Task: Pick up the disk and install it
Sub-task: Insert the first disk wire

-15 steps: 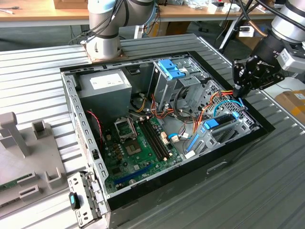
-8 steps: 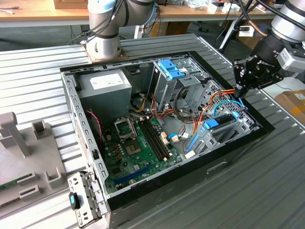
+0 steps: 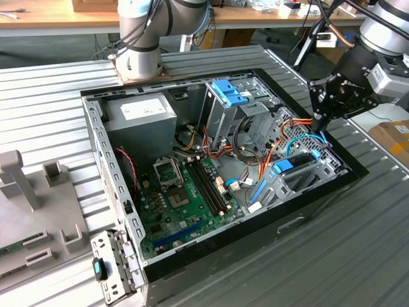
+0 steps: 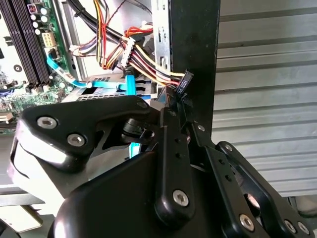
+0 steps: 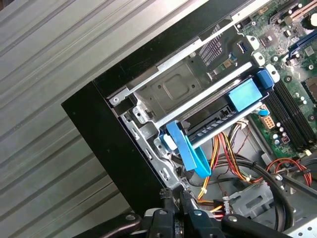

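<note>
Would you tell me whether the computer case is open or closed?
Open: the computer case has no cover on top, so its motherboard and cables show inside.

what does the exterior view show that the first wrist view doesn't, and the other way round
Exterior view's extras: the arm's base, the grey power-supply box and the tall cage's blue latch. First wrist view's extras: the drive bay's top plate close up, with the screw at its corner. Shared: the gripper at the case's edge, the blue carrier rails, the motherboard and the orange-yellow cables.
</note>
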Available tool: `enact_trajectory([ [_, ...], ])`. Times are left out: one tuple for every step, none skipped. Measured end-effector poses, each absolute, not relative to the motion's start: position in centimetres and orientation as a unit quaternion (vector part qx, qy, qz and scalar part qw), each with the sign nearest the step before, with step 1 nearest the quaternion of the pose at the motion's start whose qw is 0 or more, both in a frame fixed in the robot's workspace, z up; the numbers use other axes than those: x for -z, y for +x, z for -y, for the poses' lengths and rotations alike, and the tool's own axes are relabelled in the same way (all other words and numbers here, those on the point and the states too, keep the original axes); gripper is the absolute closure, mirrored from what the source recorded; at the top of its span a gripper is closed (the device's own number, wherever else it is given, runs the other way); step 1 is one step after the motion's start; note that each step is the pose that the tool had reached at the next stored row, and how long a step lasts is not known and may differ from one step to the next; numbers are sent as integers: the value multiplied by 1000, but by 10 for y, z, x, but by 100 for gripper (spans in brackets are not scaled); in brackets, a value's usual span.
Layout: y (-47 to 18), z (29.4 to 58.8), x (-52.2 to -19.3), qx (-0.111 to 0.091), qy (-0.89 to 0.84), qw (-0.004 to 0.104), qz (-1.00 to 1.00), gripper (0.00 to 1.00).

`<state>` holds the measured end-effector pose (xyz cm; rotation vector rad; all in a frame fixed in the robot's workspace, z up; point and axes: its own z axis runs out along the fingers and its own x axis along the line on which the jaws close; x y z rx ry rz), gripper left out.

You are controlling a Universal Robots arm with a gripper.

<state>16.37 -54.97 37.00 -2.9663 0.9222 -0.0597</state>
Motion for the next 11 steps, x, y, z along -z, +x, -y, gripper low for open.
enact_trajectory([
  [163,550,-371,21,-954,18,-297,83],
  [163,550,-371,23,-954,18,-297,83],
  [162,550,-372,23,-954,18,-298,83],
  [162,550,-371,23,-954,18,-300,83],
  [162,550,-371,24,-952,18,-303,83],
  [162,550,-371,24,-949,17,-313,83],
  [161,550,-371,24,-949,17,-314,83],
  [161,550,-371,24,-949,17,-314,83],
  [161,550,-371,24,-949,18,-314,83],
  [161,550,-371,24,-949,18,-314,83],
  [161,550,-371,24,-949,18,-315,83],
])
